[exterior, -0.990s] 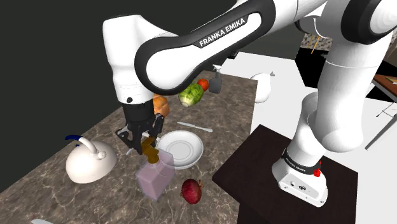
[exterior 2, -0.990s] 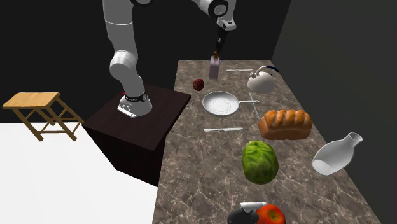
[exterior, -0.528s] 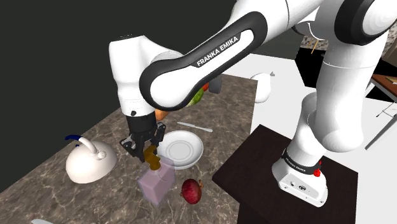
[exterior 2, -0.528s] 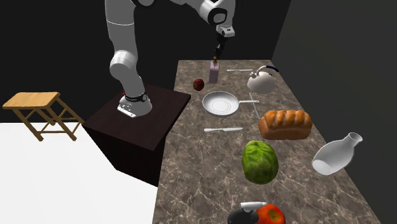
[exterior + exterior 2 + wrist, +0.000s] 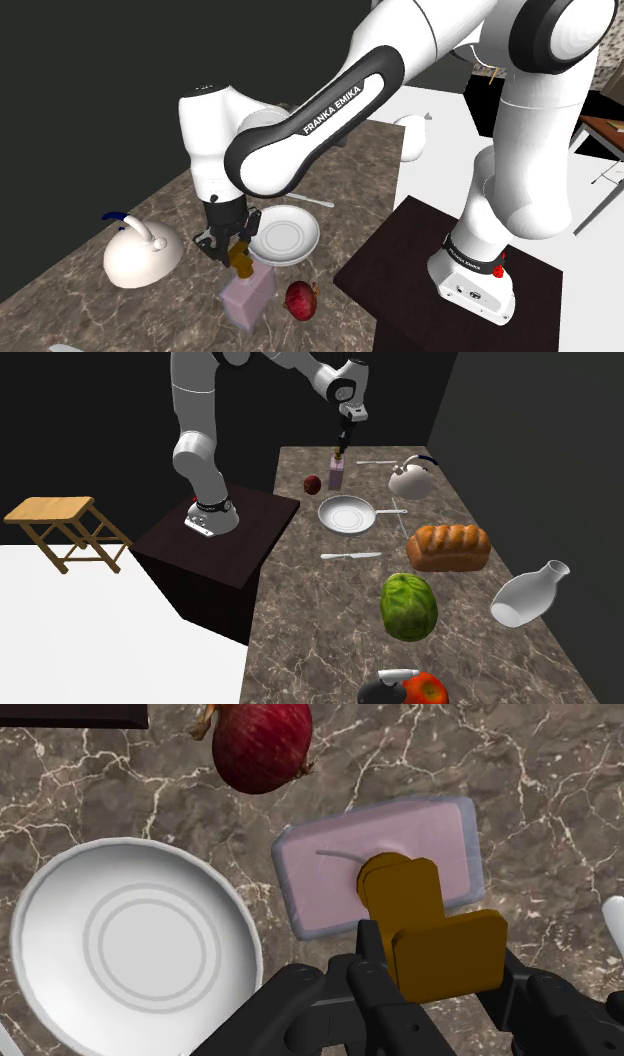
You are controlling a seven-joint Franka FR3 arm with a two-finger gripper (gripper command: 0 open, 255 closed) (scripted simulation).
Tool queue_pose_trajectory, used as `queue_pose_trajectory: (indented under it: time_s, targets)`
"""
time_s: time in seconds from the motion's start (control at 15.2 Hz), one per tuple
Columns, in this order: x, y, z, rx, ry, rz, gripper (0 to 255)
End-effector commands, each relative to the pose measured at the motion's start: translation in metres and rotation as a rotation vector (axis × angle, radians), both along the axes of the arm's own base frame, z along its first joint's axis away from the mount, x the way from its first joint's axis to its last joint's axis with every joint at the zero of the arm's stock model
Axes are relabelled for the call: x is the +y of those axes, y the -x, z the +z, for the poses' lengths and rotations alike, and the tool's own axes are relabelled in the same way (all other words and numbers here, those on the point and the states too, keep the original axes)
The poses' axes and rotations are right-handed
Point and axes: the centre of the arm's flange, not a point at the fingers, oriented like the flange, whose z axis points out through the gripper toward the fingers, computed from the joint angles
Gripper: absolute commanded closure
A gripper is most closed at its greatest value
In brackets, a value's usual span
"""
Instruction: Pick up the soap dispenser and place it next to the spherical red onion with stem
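Tool (image 5: 441, 962) clasped soap dispenser (image 5: 330, 879) by its brown pump, bottle stood upright, long axis vertical, spout pointed away from red onion (image 5: 262, 744).

Soap dispenser (image 5: 247, 298): on the bench (image 5: 165, 200), just beside the onion (image 5: 301, 299).
Onion: between the soap dispenser and the stand (image 5: 400, 262).
Claw (image 5: 232, 245): directly above the soap dispenser, at its pump top.
Plate (image 5: 284, 236): near the soap dispenser, behind it in the shoulder view.
Kettle (image 5: 142, 255): to the shoulder view's left of the soap dispenser, apart from it.
Knife (image 5: 351, 555): before the plate in the second exterior view.
Bread (image 5: 447, 545): right of the knife there.
Cabbage (image 5: 409, 605): before the bread; vase (image 5: 528, 595) to its right.
Stool (image 5: 62, 522): on the floor, left of the stand.
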Motion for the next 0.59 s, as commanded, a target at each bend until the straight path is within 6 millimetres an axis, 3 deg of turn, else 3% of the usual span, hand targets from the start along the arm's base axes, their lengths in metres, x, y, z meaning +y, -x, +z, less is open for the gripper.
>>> queue_pose_trajectory:
  time_s: [0.0,0.46,0.53]
  targets:
    - [-0.0011,0.0005,-0.0041,-0.001,-0.001,0.000,255]
    - [-0.0011,0.0004,-0.0042,-0.001,-0.001,0.000,255]
    - [-0.0011,0.0005,-0.0042,-0.001,-0.001,0.000,0]
